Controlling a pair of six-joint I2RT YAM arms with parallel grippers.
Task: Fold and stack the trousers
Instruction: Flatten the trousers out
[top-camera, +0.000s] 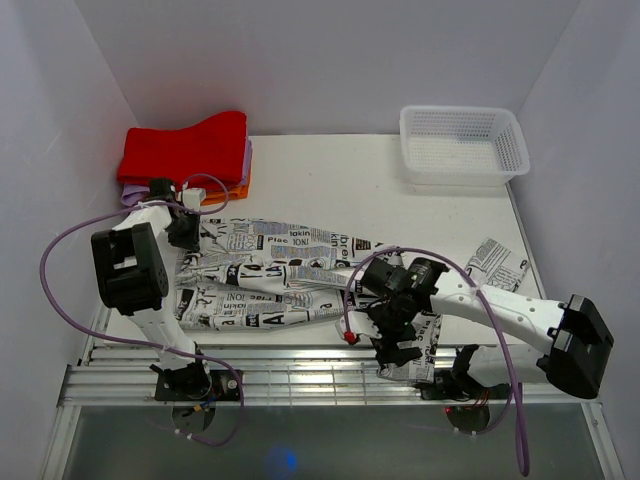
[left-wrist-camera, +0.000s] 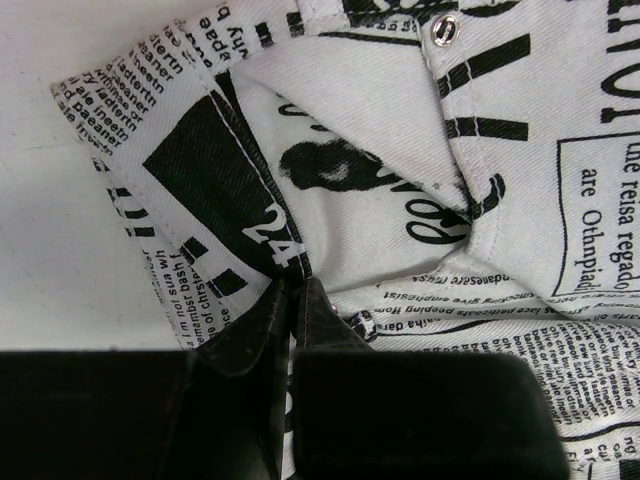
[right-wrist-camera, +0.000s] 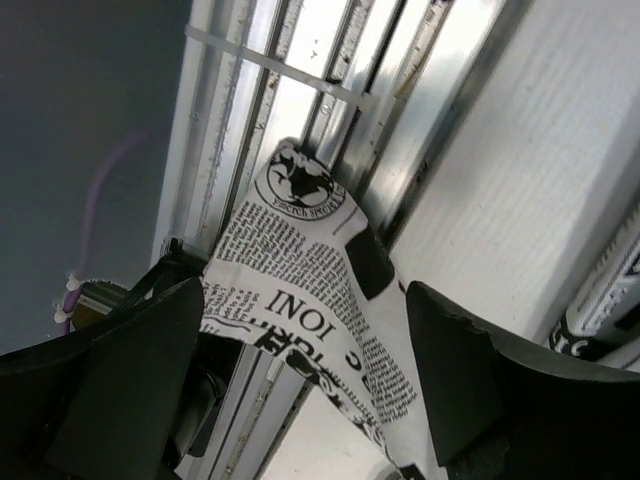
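Observation:
The trousers (top-camera: 290, 270), white with black newspaper print, lie spread across the table from left to right. My left gripper (top-camera: 186, 238) is at their left end. In the left wrist view it (left-wrist-camera: 295, 292) is shut, pinching a fold of the printed fabric (left-wrist-camera: 380, 170). My right gripper (top-camera: 393, 345) is at the near table edge over a leg end. In the right wrist view it (right-wrist-camera: 305, 295) is open wide, with the leg end (right-wrist-camera: 300, 270) draped between the fingers (right-wrist-camera: 450, 350) without either one touching it.
A white mesh basket (top-camera: 462, 118) stands at the back right. Folded red, purple and orange cloths (top-camera: 185, 150) are stacked at the back left. Aluminium rails (top-camera: 300, 365) run along the near edge, and the leg end hangs over them (right-wrist-camera: 330, 110).

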